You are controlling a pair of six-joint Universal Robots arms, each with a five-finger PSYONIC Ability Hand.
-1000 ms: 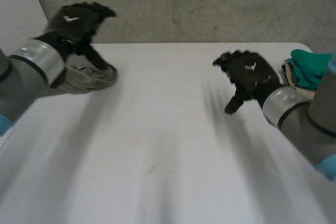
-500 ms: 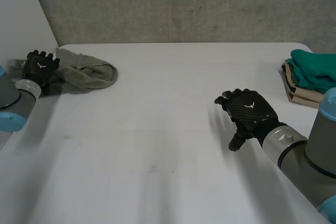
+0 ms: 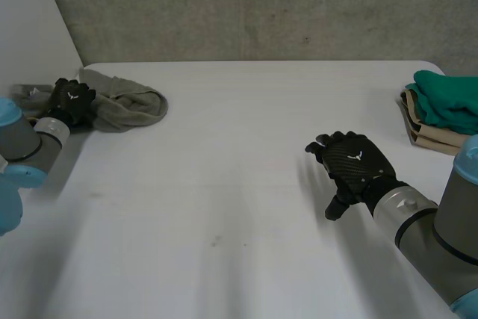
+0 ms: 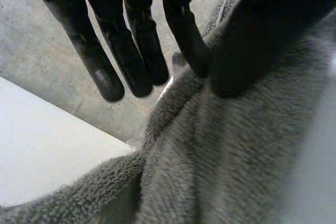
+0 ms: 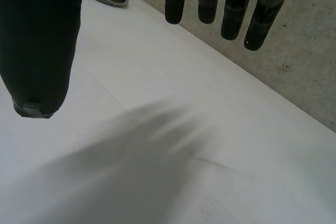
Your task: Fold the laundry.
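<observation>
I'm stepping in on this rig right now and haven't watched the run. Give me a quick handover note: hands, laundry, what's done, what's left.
The left robot hand rests on the left end of the crumpled grey towel, at the far left of the table; grip unclear.
The right robot hand is open and empty above bare table.
Done: a green cloth lies folded on a beige cloth at the right edge.
Left: the grey towel, not yet folded.
</observation>
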